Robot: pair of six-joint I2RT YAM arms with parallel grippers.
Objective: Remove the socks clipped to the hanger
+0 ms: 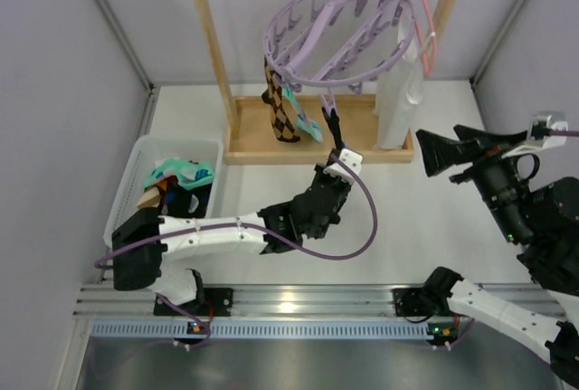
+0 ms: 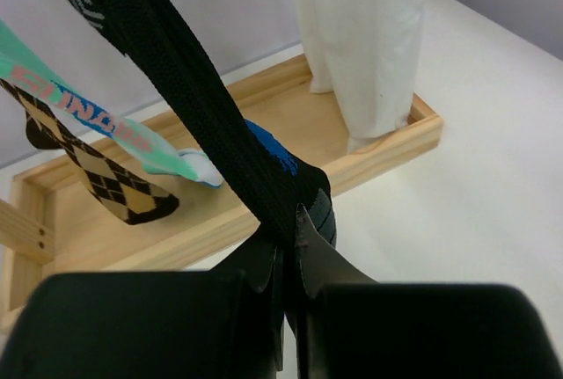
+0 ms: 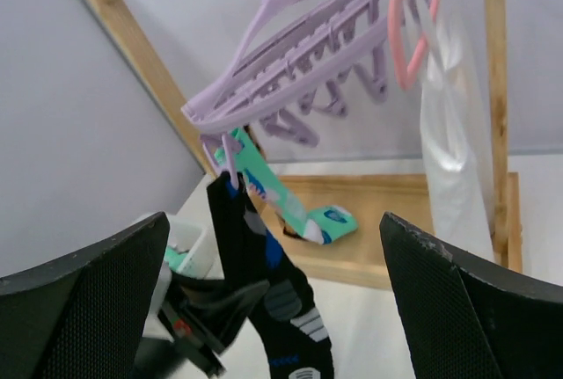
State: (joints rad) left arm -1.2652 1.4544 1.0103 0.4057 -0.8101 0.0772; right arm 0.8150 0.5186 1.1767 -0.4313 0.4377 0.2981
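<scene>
With the left gripper (image 2: 286, 251), jaws clamped on the lower end of the black sock (image 2: 193, 98), pull steadily down and back, in line with the sock. Watch the peg (image 3: 230, 166) pinching its top at the near rim of the hanger (image 3: 207, 105); leave the right gripper (image 1: 432, 153) aside, jaws spread.
</scene>
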